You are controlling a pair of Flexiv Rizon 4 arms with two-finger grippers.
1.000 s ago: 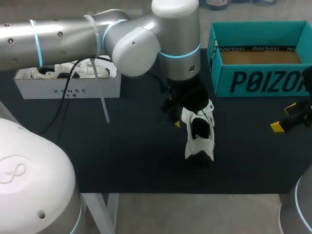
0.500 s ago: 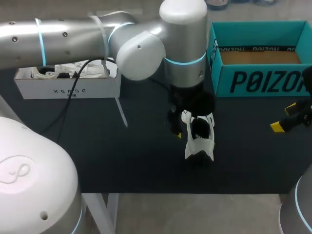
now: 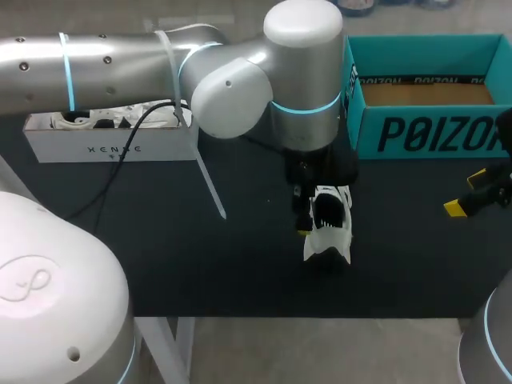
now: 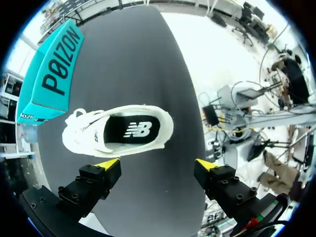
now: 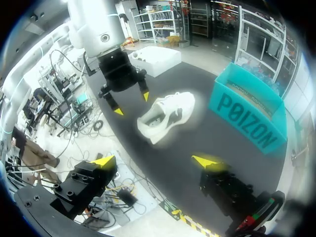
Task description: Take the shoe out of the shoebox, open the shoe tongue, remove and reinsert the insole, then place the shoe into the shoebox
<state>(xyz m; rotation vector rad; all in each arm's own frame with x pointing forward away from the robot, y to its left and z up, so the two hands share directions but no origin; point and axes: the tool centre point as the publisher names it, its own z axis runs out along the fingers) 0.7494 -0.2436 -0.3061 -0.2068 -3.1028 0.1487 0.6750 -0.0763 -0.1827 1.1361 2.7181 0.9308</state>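
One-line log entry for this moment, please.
shoe: on table, outside shoebox, insole in | left gripper: open, shoe ahead, no contact | right gripper: open, apart at table's right | shoebox: open, no shoe inside

Desk point(image 3: 200, 264): carries both boxes and the shoe.
Shoe point(image 3: 328, 228): on the desk just right of the middle, opening upward, lace end toward the back and heel end toward the front edge.
Shoebox point(image 3: 424, 132): at the back right, behind and to the right of the shoe, apart from it, open side up.
Second box point(image 3: 112, 150): at the back left, well apart from the shoe.
Left claw point(image 4: 155, 164): over the shoe's left side. The shoe lies ahead of its fingertips, not between them.
Right claw point(image 5: 154, 160): at the desk's right edge, in front of the shoebox, well apart from the shoe.
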